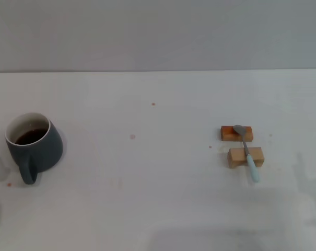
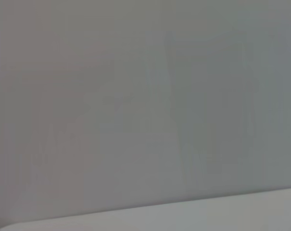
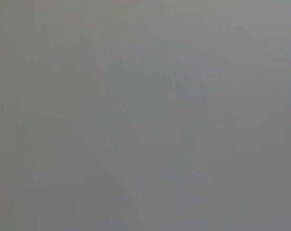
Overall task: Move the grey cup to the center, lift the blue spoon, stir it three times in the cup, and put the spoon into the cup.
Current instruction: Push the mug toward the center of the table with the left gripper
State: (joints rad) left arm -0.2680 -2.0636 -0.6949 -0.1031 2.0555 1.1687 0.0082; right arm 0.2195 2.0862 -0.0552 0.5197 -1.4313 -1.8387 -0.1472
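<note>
The grey cup (image 1: 35, 146) stands upright at the table's left side in the head view, its loop handle turned toward the near edge and dark brown liquid inside. Over on the right, the blue spoon (image 1: 247, 151) lies across two wooden blocks, metal bowl on the far block (image 1: 236, 134) and pale blue handle reaching past the near block (image 1: 245, 157). Neither gripper appears in the head view. Both wrist views hold a plain grey surface, with a pale strip along the bottom of the left one.
The white table (image 1: 147, 198) carries a few small brown specks near the middle. A grey wall rises behind the table's far edge. A dark sliver sits at the left frame edge beside the cup.
</note>
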